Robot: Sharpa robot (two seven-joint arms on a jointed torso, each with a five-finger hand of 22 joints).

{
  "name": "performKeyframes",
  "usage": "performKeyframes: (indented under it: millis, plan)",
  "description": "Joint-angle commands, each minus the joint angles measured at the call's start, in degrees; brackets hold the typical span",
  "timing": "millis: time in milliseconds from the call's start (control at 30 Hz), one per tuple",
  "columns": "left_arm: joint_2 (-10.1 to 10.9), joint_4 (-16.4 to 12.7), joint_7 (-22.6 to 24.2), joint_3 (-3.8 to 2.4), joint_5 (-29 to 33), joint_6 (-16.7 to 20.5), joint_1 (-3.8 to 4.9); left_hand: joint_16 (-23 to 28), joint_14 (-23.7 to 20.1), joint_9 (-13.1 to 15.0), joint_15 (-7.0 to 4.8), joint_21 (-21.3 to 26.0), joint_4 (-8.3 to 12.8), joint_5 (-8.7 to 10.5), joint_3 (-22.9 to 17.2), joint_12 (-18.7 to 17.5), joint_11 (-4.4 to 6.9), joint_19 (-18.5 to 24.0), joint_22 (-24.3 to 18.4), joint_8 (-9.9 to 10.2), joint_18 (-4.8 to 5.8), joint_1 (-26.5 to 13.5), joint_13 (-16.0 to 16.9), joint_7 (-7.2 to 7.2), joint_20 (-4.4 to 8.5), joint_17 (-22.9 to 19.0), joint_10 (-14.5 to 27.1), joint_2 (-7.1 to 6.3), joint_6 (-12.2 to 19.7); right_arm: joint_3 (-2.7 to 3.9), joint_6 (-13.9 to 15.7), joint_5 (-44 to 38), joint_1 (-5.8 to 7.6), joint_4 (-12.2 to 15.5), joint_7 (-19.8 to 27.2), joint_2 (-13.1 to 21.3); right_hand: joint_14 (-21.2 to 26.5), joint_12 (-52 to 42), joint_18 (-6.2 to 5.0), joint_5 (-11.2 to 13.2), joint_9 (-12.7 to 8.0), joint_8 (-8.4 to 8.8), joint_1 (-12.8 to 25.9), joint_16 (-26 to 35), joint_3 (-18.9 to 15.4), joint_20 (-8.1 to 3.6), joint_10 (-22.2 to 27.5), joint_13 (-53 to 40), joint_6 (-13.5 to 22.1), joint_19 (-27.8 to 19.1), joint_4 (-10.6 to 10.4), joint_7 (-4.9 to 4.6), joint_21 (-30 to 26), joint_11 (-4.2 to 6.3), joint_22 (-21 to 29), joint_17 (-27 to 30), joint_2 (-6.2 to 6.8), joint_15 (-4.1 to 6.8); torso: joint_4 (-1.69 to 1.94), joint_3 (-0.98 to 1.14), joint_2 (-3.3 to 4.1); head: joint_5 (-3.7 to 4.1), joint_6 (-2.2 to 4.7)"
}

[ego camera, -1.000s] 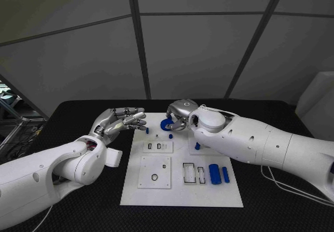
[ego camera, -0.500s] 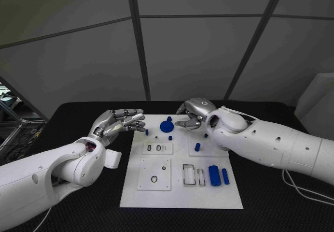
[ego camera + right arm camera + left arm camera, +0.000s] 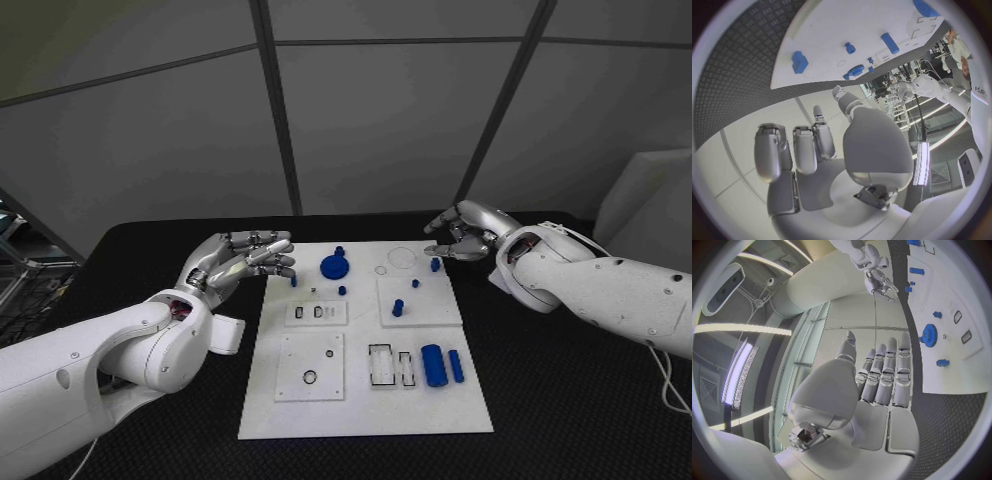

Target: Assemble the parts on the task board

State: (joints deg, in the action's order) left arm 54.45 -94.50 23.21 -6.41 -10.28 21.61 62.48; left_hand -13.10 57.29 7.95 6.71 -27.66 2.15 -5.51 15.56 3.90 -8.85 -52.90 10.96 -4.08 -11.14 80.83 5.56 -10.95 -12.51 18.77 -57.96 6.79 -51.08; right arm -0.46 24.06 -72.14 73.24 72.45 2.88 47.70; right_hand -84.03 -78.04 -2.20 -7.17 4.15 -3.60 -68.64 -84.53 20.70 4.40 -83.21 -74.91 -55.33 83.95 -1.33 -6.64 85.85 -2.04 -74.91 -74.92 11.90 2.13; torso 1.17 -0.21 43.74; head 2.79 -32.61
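Left hand (image 3: 238,255) hovers just off task board's (image 3: 361,400) left far corner, fingers loosely curled, grasping nothing. Blue gear-like disc (image 3: 335,266) lies on board's far end, small pegs near. Right hand (image 3: 464,233) above board's far right corner, fingers half-curled, nothing held.

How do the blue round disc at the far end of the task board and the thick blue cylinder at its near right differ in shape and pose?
The blue round disc is wide and flat, and a separate small peg stands just behind it; the thick blue cylinder is long and smooth. The disc lies near the far edge of the task board, between the two hands; the cylinder lies on its side by the near right slots, beside a thinner blue pin. Both are blue, and no hand touches them.
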Motion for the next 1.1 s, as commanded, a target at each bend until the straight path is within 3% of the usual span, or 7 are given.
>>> performKeyframes:
  millis: [33,67,267,500,733,1100]
  plan:
    - [-0.17,0.13,0.06,-0.06,0.03,-0.87,0.06,0.18,-0.51,0.09,0.06,0.32,0.36,0.05,-0.07,-0.22,0.11,0.41,-0.07,0.26,0.77,-0.09,-0.08,-0.03,-0.13,0.10,0.34,0.31,0.35,-0.01,-2.24,4.79,-0.47,-0.61,4.39,0.76,-3.70,0.44,-0.11,0.15,-0.11,-0.12,-0.57,0.32,-0.36,-0.05,0.36,-2.16,-0.37,-0.40,0.40,0.00,-0.38,0.17,-4.82,-5.55,0.27,0.03,-0.08,0.13,-0.08,0.43,0.02]
    - [-0.22,0.18,0.06,-0.06,0.03,-0.89,0.05,0.18,-0.51,0.09,0.06,0.32,0.36,0.05,-0.07,-0.22,0.11,0.41,-0.07,0.26,0.77,-0.09,-0.08,-0.03,-0.13,0.10,0.34,0.31,0.34,-0.01,-2.46,4.89,-0.75,-0.90,4.53,1.02,-3.70,0.50,-0.12,0.14,-0.13,-0.11,-0.75,0.32,-0.46,-0.07,0.39,-2.11,-0.35,-0.43,0.58,0.02,-0.41,0.19,-4.78,-5.56,0.33,0.05,0.04,0.05,-0.05,0.56,0.08]
    - [-0.39,0.53,0.07,-0.05,0.04,-1.01,0.02,0.25,-0.63,0.11,0.11,0.44,0.47,0.07,-0.04,-0.17,0.04,0.61,-0.15,0.24,0.81,-0.09,-0.06,-0.07,-0.16,0.16,0.26,0.39,0.30,-0.02,-4.00,5.14,-2.10,-2.52,4.96,1.24,-3.68,0.57,-0.19,0.12,-0.15,-0.14,-1.32,0.39,-0.65,-0.11,0.42,-2.07,-0.46,-0.63,1.15,0.07,-0.57,0.24,-4.47,-5.51,0.33,0.09,0.17,0.09,0.03,0.49,0.13]
    - [-0.40,0.85,0.07,-0.05,0.05,-1.05,-0.02,0.49,-0.94,0.15,0.27,0.95,0.78,0.08,0.12,-0.17,-0.04,1.38,-0.46,0.24,0.88,-0.17,-0.05,-0.14,-0.27,0.31,0.20,0.57,0.29,-0.02,-5.08,4.73,-3.17,-3.18,5.06,0.88,-3.67,0.58,-0.22,0.10,-0.14,-0.19,-1.68,0.43,-0.64,-0.14,0.43,-2.07,-0.65,-0.73,1.52,0.08,-0.65,0.26,-4.33,-5.48,0.15,0.11,-0.02,-0.04,0.05,0.22,0.20]
    - [-0.39,0.94,0.06,-0.05,0.05,-1.29,-0.03,3.56,-2.27,0.31,0.77,4.07,1.97,0.05,0.78,-0.19,-0.22,4.76,-2.41,0.27,0.84,-0.61,-0.02,-0.25,-0.95,0.00,0.19,1.32,0.32,-0.01,-4.71,4.53,-3.54,-4.24,4.77,0.32,-3.73,0.41,-0.18,0.04,-0.13,-0.23,-1.78,0.31,-0.52,-0.16,0.32,-2.26,-0.85,-0.63,1.64,0.08,-0.59,0.26,-4.49,-5.70,-0.35,0.13,0.08,-0.07,0.04,0.34,0.00]
    - [-0.47,1.11,0.03,-0.05,0.05,-1.51,-0.03,4.22,-2.33,0.34,0.85,4.60,2.20,0.05,0.92,-0.19,-0.25,5.10,-2.78,0.27,0.80,-0.72,-0.01,-0.26,-1.09,-0.07,0.18,1.45,0.32,-0.01,-4.50,4.49,-3.61,-5.51,4.60,-1.19,-3.83,0.14,-0.08,-0.05,-0.16,-0.20,-1.51,0.11,-0.20,-0.17,0.11,-2.53,-1.09,-0.33,1.62,-0.02,-0.40,0.20,-4.96,-6.08,-1.51,0.12,0.09,-0.04,0.05,0.19,-0.36]
